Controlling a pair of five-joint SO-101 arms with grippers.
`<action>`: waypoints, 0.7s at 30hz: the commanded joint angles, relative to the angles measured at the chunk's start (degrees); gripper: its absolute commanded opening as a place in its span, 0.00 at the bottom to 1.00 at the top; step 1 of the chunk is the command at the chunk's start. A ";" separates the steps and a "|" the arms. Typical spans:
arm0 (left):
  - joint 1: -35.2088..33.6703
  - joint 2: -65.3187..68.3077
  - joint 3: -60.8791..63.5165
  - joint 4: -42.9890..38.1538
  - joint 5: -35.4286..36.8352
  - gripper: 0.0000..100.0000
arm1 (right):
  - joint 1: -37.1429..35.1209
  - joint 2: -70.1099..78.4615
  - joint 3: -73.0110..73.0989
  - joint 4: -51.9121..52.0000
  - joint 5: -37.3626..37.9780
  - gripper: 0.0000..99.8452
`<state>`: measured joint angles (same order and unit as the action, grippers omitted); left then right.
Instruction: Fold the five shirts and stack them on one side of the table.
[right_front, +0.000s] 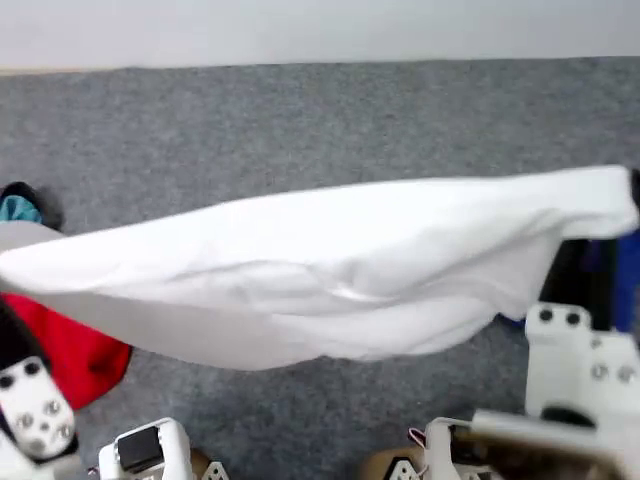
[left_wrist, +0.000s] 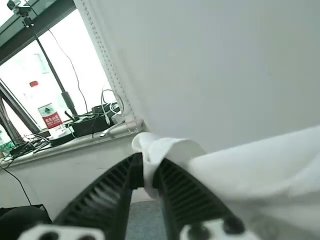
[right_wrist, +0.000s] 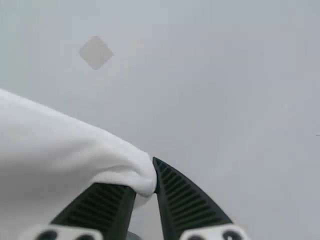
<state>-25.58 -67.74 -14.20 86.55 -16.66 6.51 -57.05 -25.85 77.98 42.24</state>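
A white shirt (right_front: 330, 270) hangs stretched across the high view, lifted above the grey table (right_front: 300, 130). One end of it is pinched in my left gripper (left_wrist: 146, 172), which is shut on a corner of the white shirt (left_wrist: 240, 175). At the other end my right gripper (right_wrist: 147, 182) is shut on a fold of the white shirt (right_wrist: 55, 160). Both wrist views look out at the room rather than down at the table. A red shirt (right_front: 75, 355) lies under the white one at the left, and a blue one (right_front: 615, 285) at the right edge.
A teal cloth (right_front: 18, 208) lies at the far left edge. The white arm bases (right_front: 580, 370) stand along the near edge. The far half of the table is bare grey felt.
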 joint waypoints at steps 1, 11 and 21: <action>-0.35 -2.55 -0.40 0.09 -3.16 0.00 | 0.84 -1.63 -2.02 2.15 2.02 0.01; -0.44 -5.45 1.36 0.09 -6.68 0.00 | 0.84 -2.15 -0.44 3.65 3.34 0.01; -0.26 1.41 23.78 -2.11 -6.77 0.00 | -2.59 9.80 19.08 1.01 3.60 0.01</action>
<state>-25.49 -70.55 2.68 86.55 -22.81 5.45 -51.52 -11.87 81.05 44.97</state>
